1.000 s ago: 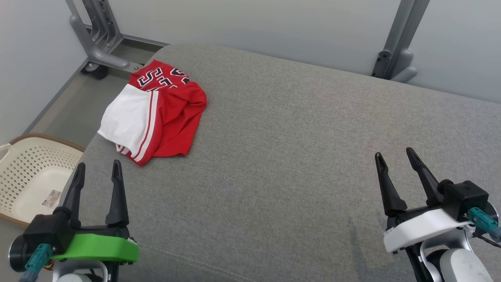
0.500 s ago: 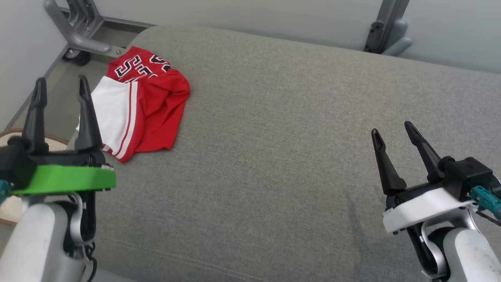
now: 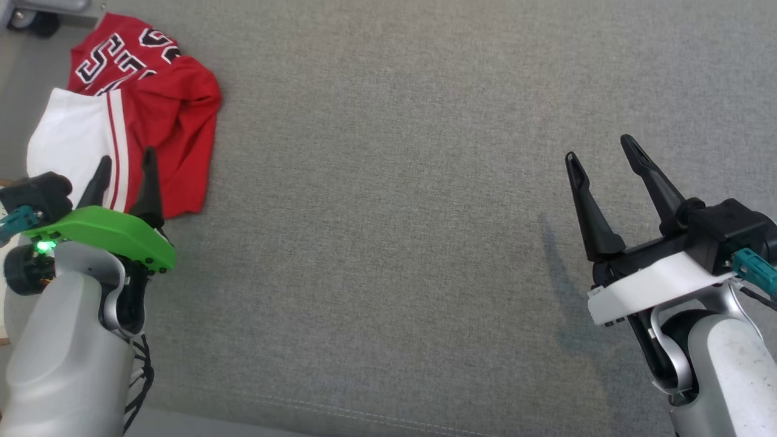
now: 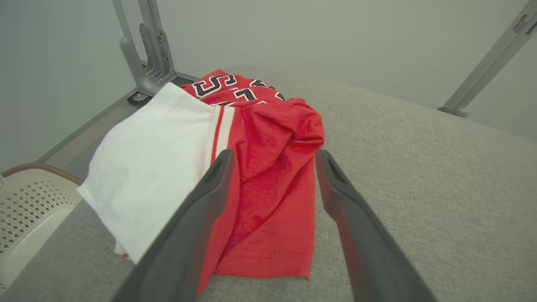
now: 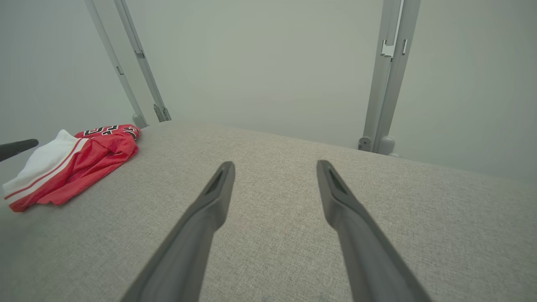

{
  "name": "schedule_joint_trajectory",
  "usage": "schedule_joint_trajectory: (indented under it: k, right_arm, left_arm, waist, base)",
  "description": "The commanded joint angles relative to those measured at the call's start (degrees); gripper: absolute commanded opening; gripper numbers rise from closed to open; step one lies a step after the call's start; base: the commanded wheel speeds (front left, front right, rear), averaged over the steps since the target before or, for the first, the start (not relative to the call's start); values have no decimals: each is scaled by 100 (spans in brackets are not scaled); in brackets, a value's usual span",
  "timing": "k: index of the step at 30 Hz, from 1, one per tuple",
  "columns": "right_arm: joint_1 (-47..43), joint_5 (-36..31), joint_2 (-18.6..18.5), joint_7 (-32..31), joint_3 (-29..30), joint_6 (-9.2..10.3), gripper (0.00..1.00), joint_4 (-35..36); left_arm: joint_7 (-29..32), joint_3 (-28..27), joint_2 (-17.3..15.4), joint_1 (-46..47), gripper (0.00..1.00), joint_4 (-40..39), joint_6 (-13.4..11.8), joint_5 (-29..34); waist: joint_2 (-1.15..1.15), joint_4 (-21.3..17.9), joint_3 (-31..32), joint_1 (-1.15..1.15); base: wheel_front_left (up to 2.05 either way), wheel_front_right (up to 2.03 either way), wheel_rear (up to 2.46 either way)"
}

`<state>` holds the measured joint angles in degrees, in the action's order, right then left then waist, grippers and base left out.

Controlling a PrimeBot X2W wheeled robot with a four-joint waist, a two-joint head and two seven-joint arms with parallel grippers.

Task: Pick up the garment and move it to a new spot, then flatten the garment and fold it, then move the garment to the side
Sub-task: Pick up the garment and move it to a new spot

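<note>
Hovering the spread left pincer (image 3: 127, 155) at the near edge of the garment (image 3: 152, 115); no grip yet. Holding the right pincer (image 3: 598, 148), spread too, above bare cushion (image 3: 394, 212) toward its right edge, well apart. Finding the garment crumpled at the cushion's far left corner. Judging nothing done: pickup, move, flattening, folding, shifting aside all to come
</note>
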<state>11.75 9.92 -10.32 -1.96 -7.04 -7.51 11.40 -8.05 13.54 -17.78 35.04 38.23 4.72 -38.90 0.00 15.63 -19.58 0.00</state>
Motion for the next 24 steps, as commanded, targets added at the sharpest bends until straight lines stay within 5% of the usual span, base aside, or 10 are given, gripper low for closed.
schedule_joint_trajectory:
  k: [1, 9, 11, 12, 18, 24]
  right_arm:
    - [95, -29, -37, -9, -2, 4, 100, 20]
    - [243, -27, -68, -23, -104, 4, 100, -50]
    - [281, -13, -73, 4, -122, 4, 100, -89]
    - [290, -4, -67, 18, -118, 4, 100, -110]
    - [229, 15, -15, 160, 23, 4, 100, -241]
    - [65, 31, 94, 329, 307, 4, 100, -326]
  left_arm:
    - [16, 29, 49, 141, 100, 107, 55, -49]
    - [-28, 289, 307, 589, 100, 1533, 272, -481]
    - [-86, 399, 339, 595, 7, 1686, 278, -585]
    - [-159, 436, 305, 595, 0, 1743, 279, -628]
    - [-691, 397, -3, 707, 0, 1713, 277, -425]
    - [-715, -527, -283, 177, 0, 41, -36, 461]
  waist:
    - [0, -241, -385, 0]
    - [0, -294, -555, 0]
    - [0, -309, -538, 0]
    - [0, -312, -521, 0]
    - [0, -324, -305, 0]
    - [0, -302, 73, 0]
  base:
    - [0, 0, 0]
    - [0, 0, 0]
    - [0, 0, 0]
    - [0, 0, 0]
    - [0, 0, 0]
    - [0, 0, 0]
